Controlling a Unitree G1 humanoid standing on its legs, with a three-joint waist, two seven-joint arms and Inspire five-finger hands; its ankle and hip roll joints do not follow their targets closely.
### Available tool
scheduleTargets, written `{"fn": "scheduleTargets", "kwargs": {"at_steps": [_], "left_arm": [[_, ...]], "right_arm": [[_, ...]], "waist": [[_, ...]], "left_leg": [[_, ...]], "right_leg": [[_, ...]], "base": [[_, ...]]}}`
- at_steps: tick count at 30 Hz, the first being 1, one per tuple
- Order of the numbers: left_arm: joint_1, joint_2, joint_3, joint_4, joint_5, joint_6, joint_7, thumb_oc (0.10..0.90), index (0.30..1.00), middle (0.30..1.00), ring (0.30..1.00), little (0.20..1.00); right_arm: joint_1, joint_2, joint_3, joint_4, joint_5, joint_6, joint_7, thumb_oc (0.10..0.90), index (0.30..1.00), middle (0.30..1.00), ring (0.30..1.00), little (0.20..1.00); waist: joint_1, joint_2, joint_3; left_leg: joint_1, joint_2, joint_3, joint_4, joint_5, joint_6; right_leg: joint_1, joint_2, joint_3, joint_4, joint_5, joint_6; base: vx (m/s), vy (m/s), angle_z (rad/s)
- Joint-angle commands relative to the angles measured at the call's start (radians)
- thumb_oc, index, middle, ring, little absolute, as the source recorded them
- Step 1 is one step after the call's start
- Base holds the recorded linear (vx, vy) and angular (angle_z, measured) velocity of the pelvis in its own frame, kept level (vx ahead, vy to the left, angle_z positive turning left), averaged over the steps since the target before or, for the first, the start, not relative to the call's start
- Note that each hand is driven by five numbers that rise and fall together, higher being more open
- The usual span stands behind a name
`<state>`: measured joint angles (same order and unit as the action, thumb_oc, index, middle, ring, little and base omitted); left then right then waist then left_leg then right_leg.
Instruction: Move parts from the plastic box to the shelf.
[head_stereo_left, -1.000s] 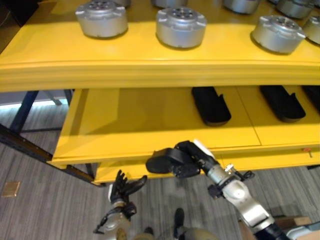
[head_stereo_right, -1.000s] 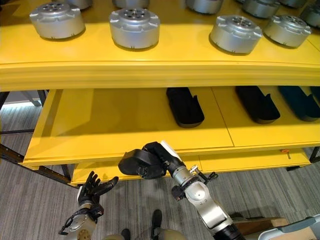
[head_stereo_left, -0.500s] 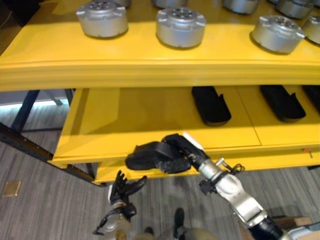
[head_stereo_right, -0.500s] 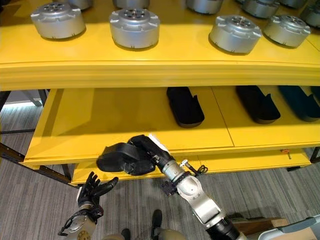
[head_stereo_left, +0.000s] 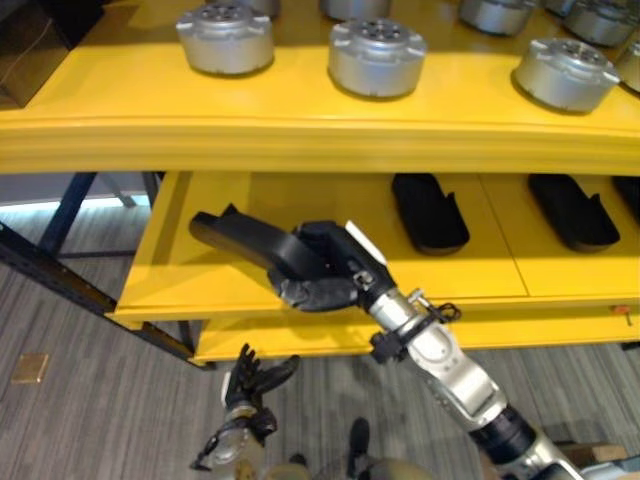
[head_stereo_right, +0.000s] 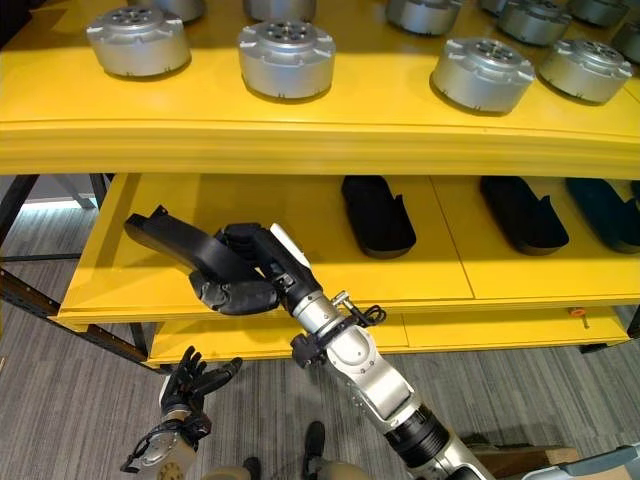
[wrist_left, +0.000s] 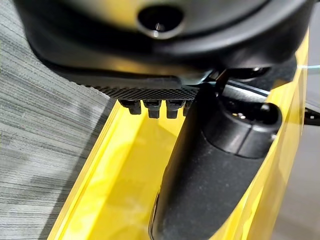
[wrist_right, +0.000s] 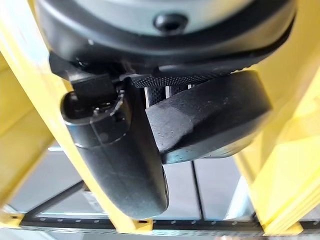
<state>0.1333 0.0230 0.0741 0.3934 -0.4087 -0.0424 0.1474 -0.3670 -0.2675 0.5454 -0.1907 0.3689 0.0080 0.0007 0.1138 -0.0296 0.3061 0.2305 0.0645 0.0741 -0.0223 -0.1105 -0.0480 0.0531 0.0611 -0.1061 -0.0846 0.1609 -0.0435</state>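
Left eye view: right hand (head_stereo_left: 325, 275) curling round a long black part (head_stereo_left: 245, 238), gripping at the near end so that the free length is sticking out ahead, up and toward the robot's left, over the left stretch of the lower shelf (head_stereo_left: 200, 285); reaching in over the shelf's front lip, probably the only way in under the upper shelf (head_stereo_left: 300, 130); part tilting, far tip over the shelf, contact with the boards impossible to tell from here; probably heading for the bare patch left of the two black parts (head_stereo_left: 428, 212) already lying in a row further right, all pointing front to back; spacing there likely deciding where this one belongs. Right wrist view: fingers and thumb closing on the part (wrist_right: 210, 120), firmly wrapped, yellow shelf edges passing on both sides. Upper shelf carrying silver round parts (head_stereo_left: 378, 57) in rows, apart from each other, well above the work. Left hand (head_stereo_left: 252, 380) hanging low near the floor, below the shelf front, fingers loosely spread, holding nothing; likely keeping out of the way. Left wrist view: yellow shelf rail (wrist_left: 105, 190) and grey floor (wrist_left: 45, 125) showing past the hand. Placing seemingly under way, not finished: lowering and levelling the part first, letting go only after that.
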Motion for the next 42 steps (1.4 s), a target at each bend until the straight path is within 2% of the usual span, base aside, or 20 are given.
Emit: {"fn": "scheduleTargets", "kwargs": {"at_steps": [1, 11, 16, 18, 21, 24, 32, 39, 42], "left_arm": [[-0.060, 0.015, -0.038, -0.048, -0.018, -0.065, -0.014, 0.900, 1.000, 1.000, 1.000, 1.000], [-0.054, 0.012, -0.046, -0.044, -0.029, -0.068, -0.018, 0.900, 1.000, 1.000, 1.000, 1.000], [-0.052, 0.025, -0.056, -0.047, -0.030, -0.070, -0.024, 0.900, 1.000, 1.000, 1.000, 1.000], [-0.055, 0.033, -0.057, -0.048, -0.024, -0.072, -0.026, 0.900, 1.000, 1.000, 1.000, 1.000], [-0.056, 0.037, -0.059, -0.048, -0.029, -0.073, -0.026, 0.900, 1.000, 1.000, 1.000, 1.000], [-0.053, 0.046, -0.070, -0.042, -0.034, -0.075, -0.032, 0.900, 1.000, 1.000, 1.000, 1.000], [-0.052, 0.045, -0.078, -0.048, -0.027, -0.076, -0.037, 0.900, 1.000, 1.000, 1.000, 1.000], [-0.054, 0.046, -0.080, -0.055, -0.025, -0.077, -0.039, 0.900, 1.000, 1.000, 1.000, 1.000], [-0.053, 0.046, -0.090, -0.058, -0.027, -0.079, -0.039, 0.900, 1.000, 1.000, 1.000, 1.000]], "right_arm": [[-0.140, 0.133, -0.031, -0.146, 0.089, -0.143, 0.006, 0.400, 0.300, 0.300, 0.300, 0.300], [-0.215, 0.159, -0.009, -0.074, 0.087, -0.142, 0.005, 0.400, 0.300, 0.300, 0.300, 0.300], [-0.312, 0.158, 0.029, 0.075, 0.013, -0.133, 0.016, 0.400, 0.300, 0.300, 0.300, 0.300], [-0.378, 0.139, 0.052, 0.163, -0.073, -0.129, 0.016, 0.400, 0.300, 0.300, 0.300, 0.300], [-0.412, 0.141, 0.068, 0.233, -0.093, -0.121, 0.021, 0.400, 0.300, 0.300, 0.300, 0.300], [-0.487, 0.141, 0.097, 0.385, -0.138, -0.108, 0.011, 0.400, 0.300, 0.300, 0.300, 0.300], [-0.570, 0.098, 0.105, 0.506, -0.288, -0.107, -0.009, 0.400, 0.300, 0.300, 0.300, 0.300], [-0.581, 0.082, 0.114, 0.568, -0.340, -0.103, -0.012, 0.400, 0.300, 0.300, 0.300, 0.300], [-0.584, 0.099, 0.105, 0.657, -0.330, -0.098, -0.019, 0.400, 0.300, 0.300, 0.300, 0.300]], "waist": [[0.007, 0.038, -0.060], [0.026, 0.040, -0.066], [0.042, 0.040, -0.056], [0.049, 0.042, -0.051], [0.054, 0.042, -0.049], [0.059, 0.043, -0.044], [0.061, 0.043, -0.015], [0.060, 0.046, 0.005], [0.064, 0.049, 0.016]], "left_leg": [[0.018, -0.016, 0.021, -0.065, 0.109, -0.001], [0.018, -0.015, 0.018, -0.065, 0.109, -0.002], [0.019, -0.016, 0.017, -0.065, 0.112, -0.003], [0.018, -0.017, 0.016, -0.065, 0.113, -0.003], [0.020, -0.017, 0.015, -0.065, 0.112, -0.004], [0.020, -0.017, 0.019, -0.065, 0.111, -0.005], [0.017, -0.018, 0.018, -0.065, 0.118, -0.007], [0.014, -0.018, 0.016, -0.065, 0.121, -0.008], [0.011, -0.020, 0.014, -0.065, 0.126, -0.008]], "right_leg": [[0.054, 0.013, 0.012, 0.000, -0.016, 0.079], [0.061, 0.013, 0.015, -0.002, -0.018, 0.077], [0.067, 0.013, 0.015, -0.003, -0.015, 0.077], [0.069, 0.014, 0.016, -0.003, -0.015, 0.077], [0.070, 0.014, 0.016, -0.003, -0.013, 0.077], [0.070, 0.014, 0.017, -0.003, -0.010, 0.077], [0.071, 0.013, 0.013, -0.003, -0.008, 0.079], [0.068, 0.012, 0.010, -0.003, -0.005, 0.080], [0.066, 0.012, 0.007, -0.003, -0.005, 0.080]], "base": [[0.00, 0.000, 0.00], [0.00, 0.000, 0.00], [0.00, 0.001, -0.01], [0.00, 0.005, 0.02], [0.00, 0.000, 0.00], [0.00, 0.000, 0.00], [0.00, 0.000, 0.00], [0.00, 0.004, 0.02], [0.00, 0.000, 0.00]]}}
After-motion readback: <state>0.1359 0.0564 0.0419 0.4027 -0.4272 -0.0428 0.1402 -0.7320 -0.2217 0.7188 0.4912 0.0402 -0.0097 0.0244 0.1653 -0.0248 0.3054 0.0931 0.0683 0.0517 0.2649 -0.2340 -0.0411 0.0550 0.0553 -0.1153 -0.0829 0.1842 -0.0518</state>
